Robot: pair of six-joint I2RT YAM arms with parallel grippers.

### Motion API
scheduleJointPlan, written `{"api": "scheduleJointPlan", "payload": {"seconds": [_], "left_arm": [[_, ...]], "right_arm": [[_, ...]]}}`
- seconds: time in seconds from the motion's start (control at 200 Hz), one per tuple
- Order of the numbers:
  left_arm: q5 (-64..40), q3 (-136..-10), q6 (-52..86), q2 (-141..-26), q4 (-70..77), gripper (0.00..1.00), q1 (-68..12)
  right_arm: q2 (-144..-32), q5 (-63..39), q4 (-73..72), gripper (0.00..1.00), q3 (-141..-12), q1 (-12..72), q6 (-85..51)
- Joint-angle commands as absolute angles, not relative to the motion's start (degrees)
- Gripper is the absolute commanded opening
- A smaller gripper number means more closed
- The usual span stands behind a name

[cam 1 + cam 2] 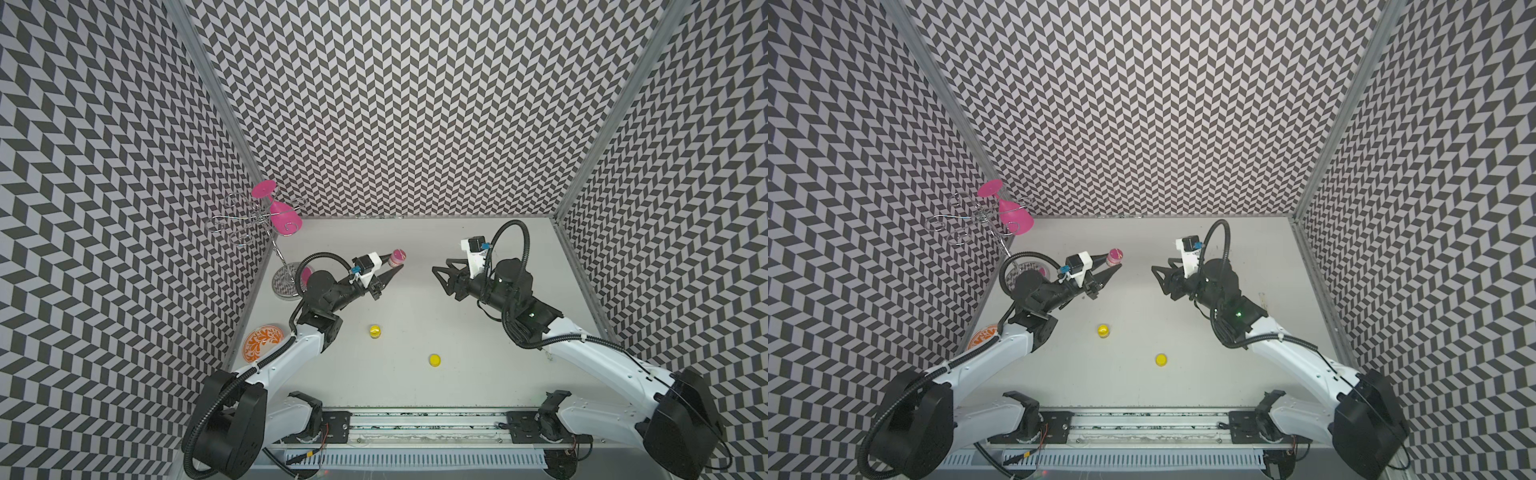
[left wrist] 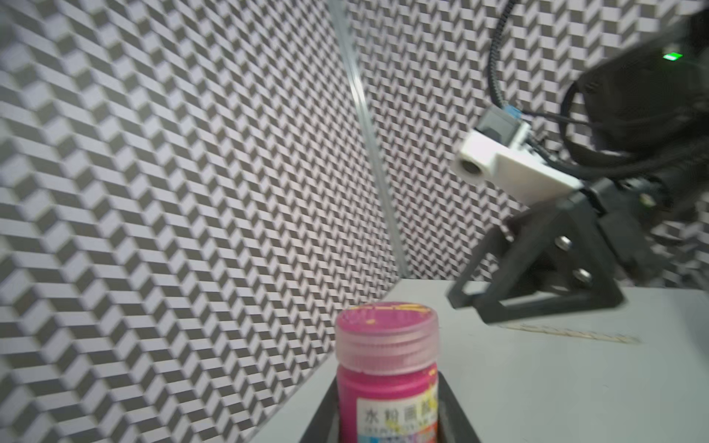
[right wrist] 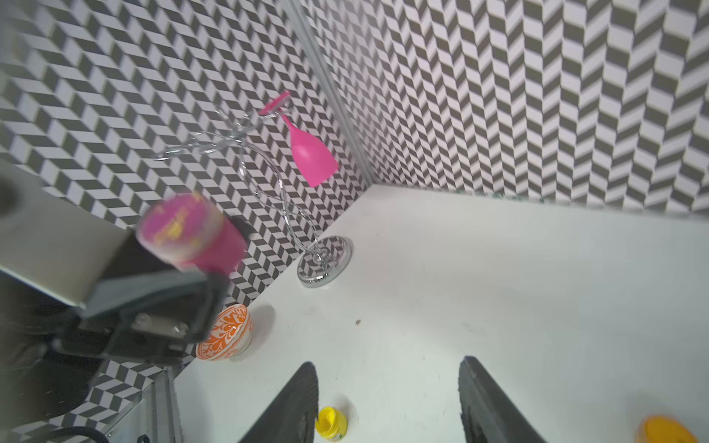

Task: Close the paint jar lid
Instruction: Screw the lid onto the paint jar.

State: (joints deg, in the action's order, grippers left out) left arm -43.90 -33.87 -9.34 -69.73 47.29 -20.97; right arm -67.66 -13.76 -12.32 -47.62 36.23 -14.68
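1. Left gripper [image 1: 395, 263]: raised above the table [image 1: 415, 390], left of centre in both top views. Its jaws are clamped on the body of the pink paint jar [image 1: 397, 257]. The left wrist view confirms a dark finger on each side of the jar, at bottom centre.
2. Pink paint jar: held off the surface, with a translucent cap [image 2: 386, 333] seated on its neck. Whether the cap is fully tightened cannot be determined.
3. Right gripper [image 3: 387, 362]: right of centre in both top views, facing the jar but apart from it. The jaws stand apart with nothing between them.
4. Yellow paint jar [image 1: 375, 331]: upright on the table at lower centre in a top view, with its mouth uncovered.
5. Yellow lid [image 1: 435, 360]: lies flat on the table, lower right of that jar and not touching it.
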Motion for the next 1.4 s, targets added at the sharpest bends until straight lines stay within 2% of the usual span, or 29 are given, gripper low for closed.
{"api": "scheduleJointPlan", "payload": {"seconds": [0.0, 0.17, 0.3, 0.491, 1.232, 1.397], "left_arm": [[-60.7, -36.3, -9.6, -71.1, 45.2, 0.32, -20.7], [-68.7, -37.0, -5.7, -73.7, 48.4, 0.32, -20.7], [-70.3, -36.8, -1.1, -75.2, 54.3, 0.31, -20.7], [-70.0, -36.8, -0.1, -75.4, 55.4, 0.31, -20.7], [-70.1, -36.9, 1.1, -75.9, 57.1, 0.31, -20.7], [-70.1, -36.9, 1.1, -75.8, 57.1, 0.31, -20.7]], "right_arm": [[-67.6, -22.9, -18.9, 0.59, -50.4, 35.7, -6.7], [-67.8, -32.9, -24.0, 0.58, -51.0, 35.7, -3.0], [-69.6, -39.5, -24.8, 0.54, -52.2, 35.7, -1.8], [-71.9, -45.9, -25.0, 0.53, -53.3, 36.5, -0.8], [-74.5, -44.9, -22.3, 0.52, -54.4, 39.9, 1.9], [-74.9, -44.5, -22.1, 0.47, -54.9, 40.4, 2.1]]}}
